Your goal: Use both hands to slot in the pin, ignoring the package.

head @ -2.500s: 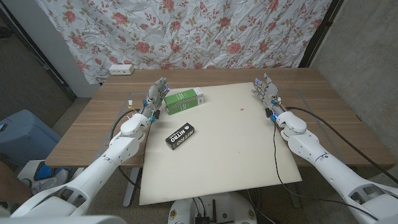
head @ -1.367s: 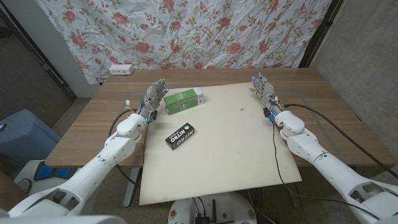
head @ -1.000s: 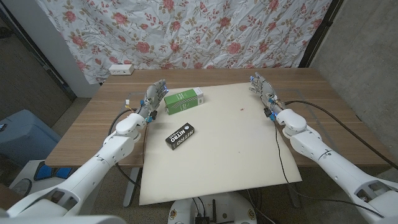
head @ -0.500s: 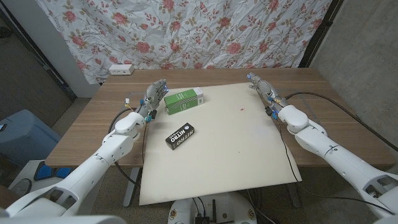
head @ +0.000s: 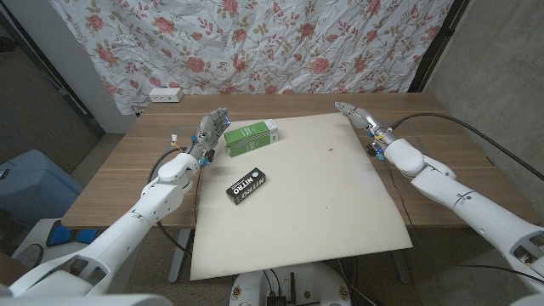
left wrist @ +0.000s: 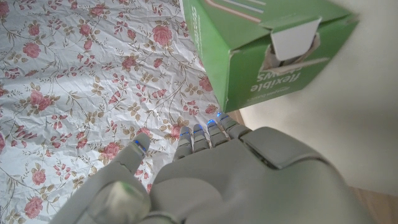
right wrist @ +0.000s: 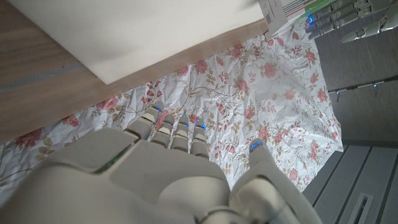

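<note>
While a rose-patterned cloth [head: 255, 42] hangs behind it, the wooden table [head: 110, 178] carries a cream board [head: 297, 204]. On the board's far left lies a green box [head: 251, 137], with a black NITRO package [head: 247, 184] nearer. The left hand [head: 212, 132] stands just beside the box, fingers apart, holding nothing. The right hand [head: 361, 119] hovers at the board's far right corner, fingers extended, empty. A tiny red speck [head: 328, 150], possibly the pin, lies on the board.

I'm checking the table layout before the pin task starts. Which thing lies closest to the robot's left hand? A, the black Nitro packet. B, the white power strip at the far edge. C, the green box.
C: in the head view the left hand stands right beside the green box, holding nothing.
</note>
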You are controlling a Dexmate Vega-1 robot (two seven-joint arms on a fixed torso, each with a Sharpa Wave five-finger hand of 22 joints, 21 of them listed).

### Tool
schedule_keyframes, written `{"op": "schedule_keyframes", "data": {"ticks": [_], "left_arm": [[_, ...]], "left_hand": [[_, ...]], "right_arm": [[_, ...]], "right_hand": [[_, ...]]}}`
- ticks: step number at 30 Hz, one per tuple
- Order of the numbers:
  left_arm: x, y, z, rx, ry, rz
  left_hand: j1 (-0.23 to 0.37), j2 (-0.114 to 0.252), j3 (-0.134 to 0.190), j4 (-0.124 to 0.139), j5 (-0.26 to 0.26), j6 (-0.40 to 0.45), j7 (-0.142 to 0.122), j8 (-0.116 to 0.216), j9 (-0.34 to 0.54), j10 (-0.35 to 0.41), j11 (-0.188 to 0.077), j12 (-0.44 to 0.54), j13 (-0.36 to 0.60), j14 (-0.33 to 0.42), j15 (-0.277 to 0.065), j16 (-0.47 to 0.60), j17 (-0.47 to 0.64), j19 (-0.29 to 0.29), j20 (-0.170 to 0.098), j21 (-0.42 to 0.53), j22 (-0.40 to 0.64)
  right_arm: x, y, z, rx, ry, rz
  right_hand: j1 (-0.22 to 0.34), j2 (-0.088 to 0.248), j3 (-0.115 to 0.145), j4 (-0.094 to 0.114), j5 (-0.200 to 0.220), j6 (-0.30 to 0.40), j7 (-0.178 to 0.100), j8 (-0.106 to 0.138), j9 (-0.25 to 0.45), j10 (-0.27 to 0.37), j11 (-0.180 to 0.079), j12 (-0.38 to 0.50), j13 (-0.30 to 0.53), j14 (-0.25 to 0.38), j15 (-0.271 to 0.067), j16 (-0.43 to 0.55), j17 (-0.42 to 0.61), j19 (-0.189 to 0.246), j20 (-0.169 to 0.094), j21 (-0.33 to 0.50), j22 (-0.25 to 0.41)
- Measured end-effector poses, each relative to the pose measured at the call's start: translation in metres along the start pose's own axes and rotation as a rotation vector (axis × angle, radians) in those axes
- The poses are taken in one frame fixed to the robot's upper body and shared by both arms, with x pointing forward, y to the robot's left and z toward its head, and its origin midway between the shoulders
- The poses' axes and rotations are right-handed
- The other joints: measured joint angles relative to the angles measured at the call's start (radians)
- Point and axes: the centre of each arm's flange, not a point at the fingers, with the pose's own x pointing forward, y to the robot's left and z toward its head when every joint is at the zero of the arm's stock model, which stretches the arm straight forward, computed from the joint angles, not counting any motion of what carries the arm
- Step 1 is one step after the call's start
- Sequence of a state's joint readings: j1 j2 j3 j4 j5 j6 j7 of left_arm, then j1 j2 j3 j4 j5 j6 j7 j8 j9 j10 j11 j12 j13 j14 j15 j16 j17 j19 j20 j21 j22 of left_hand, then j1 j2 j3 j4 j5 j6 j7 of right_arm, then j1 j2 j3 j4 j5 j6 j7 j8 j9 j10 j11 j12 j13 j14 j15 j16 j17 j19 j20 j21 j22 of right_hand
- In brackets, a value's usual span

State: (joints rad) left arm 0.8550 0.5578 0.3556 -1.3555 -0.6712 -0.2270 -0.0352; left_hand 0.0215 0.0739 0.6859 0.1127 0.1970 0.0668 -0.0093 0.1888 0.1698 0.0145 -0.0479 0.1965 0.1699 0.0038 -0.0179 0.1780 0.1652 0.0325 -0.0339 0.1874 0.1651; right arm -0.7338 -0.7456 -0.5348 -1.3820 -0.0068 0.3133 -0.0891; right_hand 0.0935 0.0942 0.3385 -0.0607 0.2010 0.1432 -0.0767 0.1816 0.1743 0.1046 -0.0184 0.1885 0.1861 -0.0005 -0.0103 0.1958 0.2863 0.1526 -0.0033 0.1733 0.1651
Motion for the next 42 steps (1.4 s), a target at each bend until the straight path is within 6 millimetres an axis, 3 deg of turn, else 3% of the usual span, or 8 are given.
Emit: {"op": "schedule_keyframes", "data": {"ticks": [12, 19, 29, 42], "left_arm": [[0.001, -0.001, 0.002, 0.004, -0.004, 0.005], [0.003, -0.001, 0.004, 0.008, -0.008, 0.005], [0.005, 0.000, 0.004, 0.007, -0.005, 0.005], [0.006, 0.002, 0.002, 0.011, 0.007, 0.007]], "left_hand": [[0.000, 0.000, 0.000, 0.000, 0.000, 0.002, -0.001, 0.000, 0.000, 0.000, 0.000, 0.000, 0.000, 0.000, 0.000, 0.000, 0.000, 0.000, 0.000, 0.000, 0.000], [0.000, 0.000, 0.003, -0.003, 0.000, 0.001, -0.001, 0.000, 0.000, 0.000, 0.000, 0.000, 0.000, 0.000, 0.000, 0.000, 0.000, 0.000, 0.000, 0.000, 0.000], [0.000, 0.000, 0.004, -0.004, 0.000, 0.001, -0.001, 0.000, 0.000, 0.003, -0.004, 0.000, 0.000, 0.000, 0.000, 0.000, 0.000, 0.000, 0.000, 0.000, 0.000], [0.000, 0.000, 0.004, -0.004, 0.000, 0.005, -0.005, 0.000, 0.000, 0.005, -0.006, 0.000, 0.000, 0.000, 0.000, 0.000, 0.000, 0.009, -0.002, 0.000, 0.000]], "right_arm": [[0.001, -0.013, 0.003, -0.217, 0.014, 0.043], [0.003, -0.018, 0.008, -0.334, 0.020, 0.088], [0.006, -0.023, 0.016, -0.517, 0.046, 0.187], [0.008, -0.031, 0.032, -0.640, 0.066, 0.283]], "right_hand": [[0.007, 0.004, 0.008, -0.025, -0.007, -0.044, -0.022, -0.005, 0.000, -0.054, -0.007, -0.011, -0.003, -0.051, 0.015, -0.007, -0.021, -0.055, 0.012, 0.000, 0.000], [0.028, 0.009, 0.019, -0.044, -0.013, -0.073, -0.051, -0.005, 0.000, -0.086, 0.008, -0.011, -0.002, -0.079, 0.021, -0.007, -0.031, -0.070, 0.027, 0.000, 0.000], [0.077, -0.006, 0.037, -0.082, -0.016, -0.060, -0.080, 0.004, 0.005, -0.109, 0.006, -0.011, -0.002, -0.087, 0.030, -0.007, -0.044, -0.074, 0.032, 0.005, 0.000], [0.170, -0.007, 0.077, -0.122, -0.001, -0.056, -0.077, 0.012, 0.010, -0.132, 0.018, -0.007, 0.003, -0.105, 0.048, -0.007, -0.059, -0.058, 0.060, 0.012, 0.000]]}}
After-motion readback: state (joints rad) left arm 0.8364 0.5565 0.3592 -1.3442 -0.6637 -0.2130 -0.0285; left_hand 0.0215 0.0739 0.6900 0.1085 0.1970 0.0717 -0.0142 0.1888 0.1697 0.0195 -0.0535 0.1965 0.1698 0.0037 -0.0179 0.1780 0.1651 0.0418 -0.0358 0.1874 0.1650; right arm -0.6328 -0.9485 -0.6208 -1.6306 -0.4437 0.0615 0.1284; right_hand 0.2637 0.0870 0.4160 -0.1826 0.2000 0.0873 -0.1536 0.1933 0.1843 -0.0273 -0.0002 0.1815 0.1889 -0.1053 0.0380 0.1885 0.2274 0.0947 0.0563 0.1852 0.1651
